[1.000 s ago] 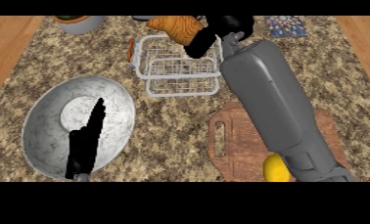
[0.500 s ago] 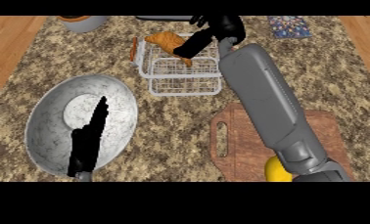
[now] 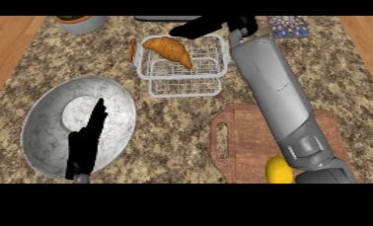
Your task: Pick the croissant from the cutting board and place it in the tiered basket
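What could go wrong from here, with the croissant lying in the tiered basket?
1. The right robot hand sits close to the rear rim of the tiered basket; pulling back, it might snag the wire and jolt the tilted croissant.
2. Its forearm passes over the cutting board beside the lemon; a low retreat might nudge the lemon.

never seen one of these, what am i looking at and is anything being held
This is one view, from the humanoid robot's head, looking steeply down at a speckled stone counter. Black hands sit on grey forearms. The left robot hand rests open over a round grey metal bowl. The right robot hand hovers open at the far side of a white wire tiered basket, holding nothing. A golden-brown croissant lies in the basket's top tier. A brown wooden cutting board lies lower right, a yellow fruit at its near edge.
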